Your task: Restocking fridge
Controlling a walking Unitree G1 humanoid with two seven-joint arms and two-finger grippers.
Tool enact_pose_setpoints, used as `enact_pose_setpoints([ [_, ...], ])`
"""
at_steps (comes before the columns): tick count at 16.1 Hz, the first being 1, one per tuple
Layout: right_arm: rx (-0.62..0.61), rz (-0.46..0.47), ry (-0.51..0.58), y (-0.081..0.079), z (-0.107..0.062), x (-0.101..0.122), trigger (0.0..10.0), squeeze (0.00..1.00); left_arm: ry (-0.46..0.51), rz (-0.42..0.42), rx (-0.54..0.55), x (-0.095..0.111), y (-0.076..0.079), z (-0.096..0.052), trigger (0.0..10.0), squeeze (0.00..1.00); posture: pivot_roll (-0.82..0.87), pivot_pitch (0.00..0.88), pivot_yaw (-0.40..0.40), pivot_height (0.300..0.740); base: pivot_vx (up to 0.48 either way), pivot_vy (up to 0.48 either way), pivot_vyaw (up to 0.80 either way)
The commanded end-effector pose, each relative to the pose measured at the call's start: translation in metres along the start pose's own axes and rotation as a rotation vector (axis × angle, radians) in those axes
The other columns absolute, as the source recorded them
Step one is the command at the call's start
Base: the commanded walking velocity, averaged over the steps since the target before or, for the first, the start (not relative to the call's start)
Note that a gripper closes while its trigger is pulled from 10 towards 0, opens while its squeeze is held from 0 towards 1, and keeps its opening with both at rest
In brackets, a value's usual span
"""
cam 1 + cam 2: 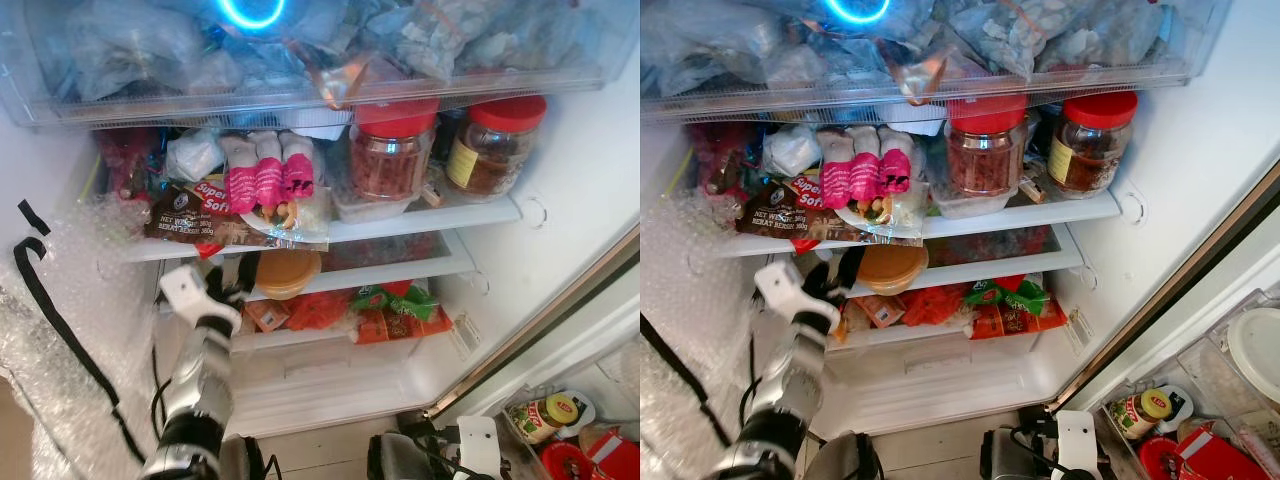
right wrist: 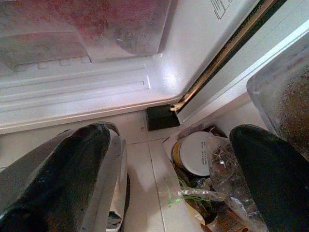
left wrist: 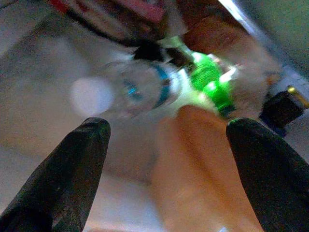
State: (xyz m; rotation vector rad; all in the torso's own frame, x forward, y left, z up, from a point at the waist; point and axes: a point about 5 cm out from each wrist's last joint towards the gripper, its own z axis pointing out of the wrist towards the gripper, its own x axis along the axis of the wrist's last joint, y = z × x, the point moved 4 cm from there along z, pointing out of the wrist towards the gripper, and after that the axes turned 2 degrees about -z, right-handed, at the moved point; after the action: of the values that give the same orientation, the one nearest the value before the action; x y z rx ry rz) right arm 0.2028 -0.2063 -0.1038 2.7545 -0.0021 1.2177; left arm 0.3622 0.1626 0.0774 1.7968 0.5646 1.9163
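Nearest you, the right gripper hangs low by the fridge's foot, its two matte black fingers spread wide over pale floor tiles, with nothing between them; beneath it you see a round white lid among crinkled clear wrappers in the door bin. Your left arm, ribbed silver with a white wrist block, reaches up into the open fridge, and the left gripper sits at the front edge of the lower glass shelf, just beside a squat orange tub. From the wrist you find its fingers set wide apart and holding nothing; ahead of them lies a blurred clear plastic bottle with a blue band, a bright green packet beyond it. Further in, red and green foil packets lie flat below that shelf. Above, you have a brown bread bag, three pink-banded rolls and two red-lidded glass jars. Crumpled frosted bags fill the top drawer
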Motion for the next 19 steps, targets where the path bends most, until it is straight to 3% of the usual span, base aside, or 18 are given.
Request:
enact_pose_setpoints([
  [1, 0.005, 0.008, -0.047, -0.002, -0.004, -0.013, 10.0, 0.0, -0.004, 0.024, 0.007, 0.001, -0.004, -0.003, 10.0, 0.0, -0.19, 0.069, -0.003, 0.64, 0.0, 0.0, 0.0],
  [5, 0.002, 0.004, -0.047, -0.001, -0.003, -0.012, 10.0, 0.0, -0.016, 0.168, -0.04, 0.003, -0.008, -0.016, 10.0, 0.0, -0.19, 0.068, -0.008, 0.64, 0.0, 0.0, 0.0],
  [10, 0.002, 0.001, -0.046, 0.001, -0.003, -0.011, 10.0, 0.0, -0.044, 0.397, -0.23, 0.009, 0.015, -0.035, 10.0, 0.0, -0.18, 0.076, -0.014, 0.64, 0.0, 0.0, 0.0],
  [14, 0.003, 0.0, -0.044, 0.0, -0.002, -0.01, 10.0, 0.0, -0.007, 0.411, -0.205, 0.019, 0.016, -0.031, 10.0, 0.0, -0.18, 0.075, -0.014, 0.64, 0.0, 0.0, 0.0],
  [15, 0.0, 0.001, -0.041, 0.002, -0.002, -0.009, 10.0, 0.0, -0.015, 0.386, -0.291, 0.024, 0.035, -0.031, 10.0, 0.0, -0.19, 0.074, -0.014, 0.64, 0.0, 0.0, 0.0],
  [17, -0.007, 0.0, -0.043, 0.005, -0.002, -0.009, 10.0, 0.0, -0.062, 0.447, -0.397, 0.021, 0.048, -0.041, 10.0, 0.0, -0.19, 0.075, -0.013, 0.64, 0.0, 0.0, 0.0],
  [19, -0.01, 0.001, -0.044, 0.005, -0.002, -0.01, 10.0, 0.0, -0.107, 0.502, -0.465, 0.017, 0.051, -0.052, 10.0, 0.0, -0.19, 0.075, -0.013, 0.64, 0.0, 0.0, 0.0],
])
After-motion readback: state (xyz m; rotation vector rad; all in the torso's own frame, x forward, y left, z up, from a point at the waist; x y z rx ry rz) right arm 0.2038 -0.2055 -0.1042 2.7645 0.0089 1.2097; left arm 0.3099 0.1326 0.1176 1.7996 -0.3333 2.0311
